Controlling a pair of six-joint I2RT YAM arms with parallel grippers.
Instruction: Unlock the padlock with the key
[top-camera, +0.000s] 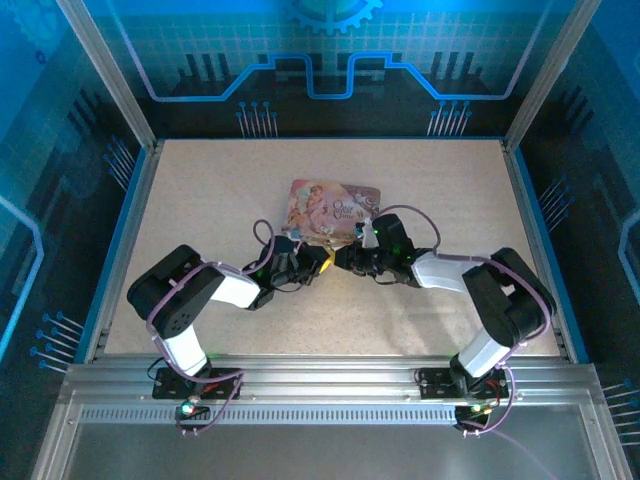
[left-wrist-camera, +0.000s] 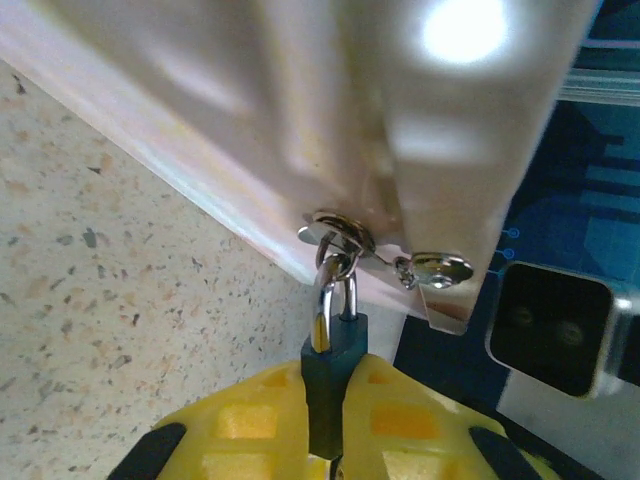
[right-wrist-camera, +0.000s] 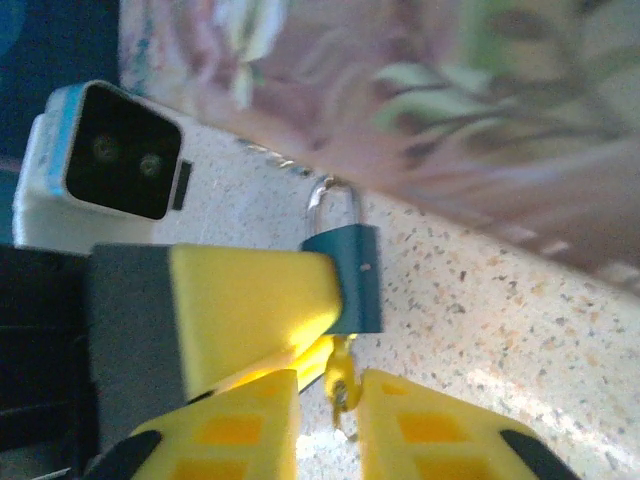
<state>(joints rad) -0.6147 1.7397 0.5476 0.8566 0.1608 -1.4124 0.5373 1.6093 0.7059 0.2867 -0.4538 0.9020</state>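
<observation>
Viewing from the top external camera, the left gripper (top-camera: 324, 262) and right gripper (top-camera: 349, 258) meet at frame centre, against the near edge of the pink tin box (top-camera: 333, 213). In the left wrist view, at lower centre, the left gripper's yellow fingers (left-wrist-camera: 250, 422) are clamped on the padlock (left-wrist-camera: 328, 375), apparently to steady it. The padlock's long axis runs bottom to top, with the shackle uppermost through the box hasp (left-wrist-camera: 338, 232). In the right wrist view, the padlock sits at centre. The key (right-wrist-camera: 340, 385) lies below it, in line and pointing up into its base. The right jaws stand slightly apart around the key.
</observation>
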